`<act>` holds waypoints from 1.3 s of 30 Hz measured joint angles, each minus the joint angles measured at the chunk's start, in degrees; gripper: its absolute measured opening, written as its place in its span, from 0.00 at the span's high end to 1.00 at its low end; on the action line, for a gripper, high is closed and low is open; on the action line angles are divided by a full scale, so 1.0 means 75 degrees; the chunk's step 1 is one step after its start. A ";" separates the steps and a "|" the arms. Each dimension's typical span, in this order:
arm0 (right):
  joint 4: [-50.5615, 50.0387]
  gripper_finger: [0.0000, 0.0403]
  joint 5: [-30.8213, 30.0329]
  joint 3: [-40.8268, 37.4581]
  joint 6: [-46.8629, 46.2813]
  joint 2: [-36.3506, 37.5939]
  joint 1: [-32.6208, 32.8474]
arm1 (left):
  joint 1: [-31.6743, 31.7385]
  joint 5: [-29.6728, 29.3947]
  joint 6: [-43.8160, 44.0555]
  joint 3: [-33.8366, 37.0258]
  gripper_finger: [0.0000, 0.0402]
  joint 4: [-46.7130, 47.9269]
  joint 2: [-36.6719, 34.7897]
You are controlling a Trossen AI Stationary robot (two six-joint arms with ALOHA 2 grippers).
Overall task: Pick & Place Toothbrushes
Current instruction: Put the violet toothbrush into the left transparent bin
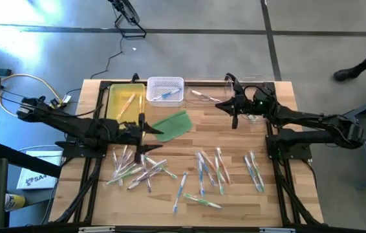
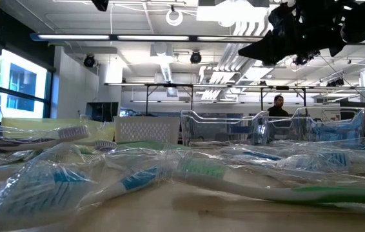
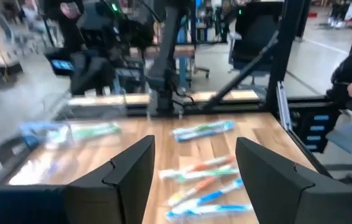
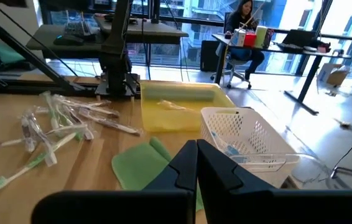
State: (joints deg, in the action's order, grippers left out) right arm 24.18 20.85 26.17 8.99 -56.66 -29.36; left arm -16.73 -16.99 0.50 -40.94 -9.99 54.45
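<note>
We are hovering our left gripper (image 1: 141,133), fingers wide, over toothbrushes (image 1: 138,169) at seven o'clock, well clear of the wrappers; right gripper (image 1: 233,110) is waiting, pinched empty.

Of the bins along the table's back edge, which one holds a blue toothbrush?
The white mesh basket, second from the left: a blue-handled toothbrush lies in it. The yellow tray beside it holds an orange-pink one.
</note>
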 joint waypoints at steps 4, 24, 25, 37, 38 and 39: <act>0.0000 1.00 -0.0214 0.0000 0.0038 0.0000 -0.0109 | -0.0529 -0.0541 0.0678 -0.0562 0.46 0.0616 0.0479; -0.0439 1.00 -0.0155 0.0000 0.0012 0.0000 -0.0458 | -0.1026 -0.0755 0.6113 -0.4221 0.46 0.8548 0.2660; -0.0516 1.00 -0.0158 0.0000 0.0021 0.0000 -0.0458 | -0.1026 -0.0529 0.6673 -0.4219 0.46 0.8886 0.2706; -0.0727 0.99 -0.0164 0.0000 0.0239 0.0000 -0.0458 | -0.1026 0.3020 1.0852 -0.3518 0.46 1.0730 0.3470; -0.0748 0.99 -0.0161 0.0000 0.0239 0.0000 -0.0458 | -0.1026 0.3175 1.0994 -0.3441 0.46 1.0719 0.3505; -0.0758 0.99 -0.0161 0.0000 0.0239 0.0000 -0.0458 | -0.1026 0.3341 1.1119 -0.3359 0.46 1.0733 0.3532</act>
State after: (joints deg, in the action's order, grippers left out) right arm 18.50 19.64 26.17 10.79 -56.66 -32.80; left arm -24.43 8.06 83.90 -66.13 70.50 80.94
